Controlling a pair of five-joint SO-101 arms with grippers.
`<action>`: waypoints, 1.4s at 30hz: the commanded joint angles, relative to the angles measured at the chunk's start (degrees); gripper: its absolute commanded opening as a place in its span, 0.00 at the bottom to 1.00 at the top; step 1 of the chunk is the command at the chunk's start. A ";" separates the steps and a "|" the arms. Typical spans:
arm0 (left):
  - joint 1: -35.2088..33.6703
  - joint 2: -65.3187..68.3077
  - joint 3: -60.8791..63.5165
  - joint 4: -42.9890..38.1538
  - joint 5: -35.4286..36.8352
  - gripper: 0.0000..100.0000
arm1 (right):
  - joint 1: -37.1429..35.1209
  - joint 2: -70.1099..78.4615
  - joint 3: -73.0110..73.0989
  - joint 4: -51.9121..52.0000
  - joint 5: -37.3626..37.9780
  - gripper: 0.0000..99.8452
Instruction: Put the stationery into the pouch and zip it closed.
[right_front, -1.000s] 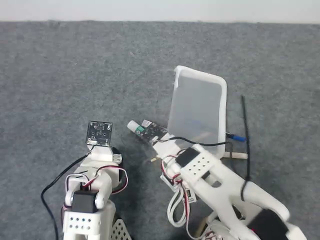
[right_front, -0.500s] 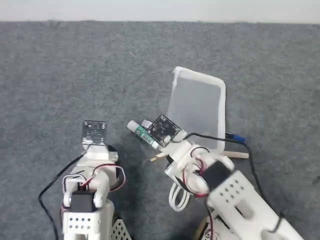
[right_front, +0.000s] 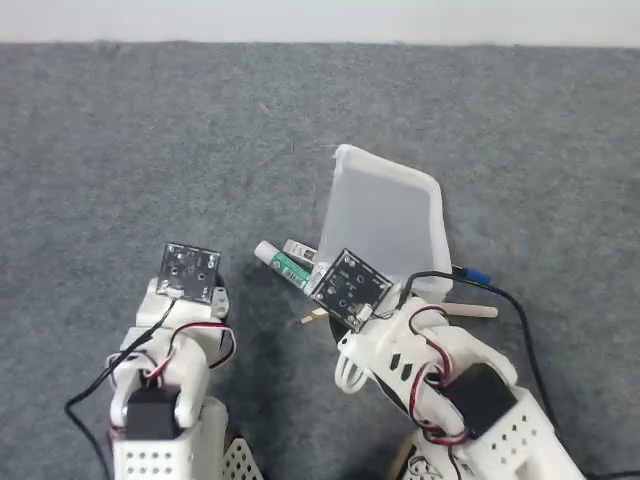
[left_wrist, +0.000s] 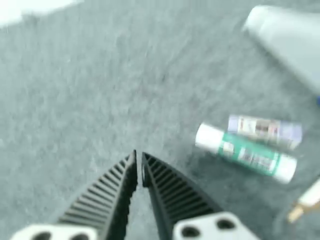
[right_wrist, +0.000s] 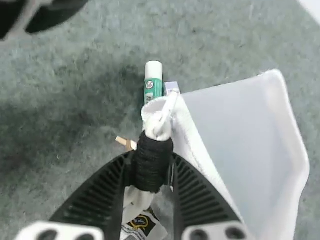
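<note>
- My right gripper is clamped on the black tab at the pouch corner.
- My left gripper is closed and empty, above the carpet, apart from the glue stick.

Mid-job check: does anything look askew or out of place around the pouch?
The pouch is askew: the right hand grips one corner, so it looks tilted up instead of lying flat. The glue stick and a wooden stick lie outside it on the carpet. Nothing looks spilled or damaged.
</note>
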 joint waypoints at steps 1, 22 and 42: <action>0.62 -0.88 -8.04 -1.05 2.46 0.01 | 0.75 -2.15 -4.75 -0.13 1.05 0.01; 19.60 -0.97 -6.81 3.43 14.07 0.27 | 0.31 -2.24 -4.66 0.22 0.97 0.01; 20.22 -0.79 4.44 -11.25 13.63 0.18 | -4.44 -2.24 -3.69 2.15 0.88 0.01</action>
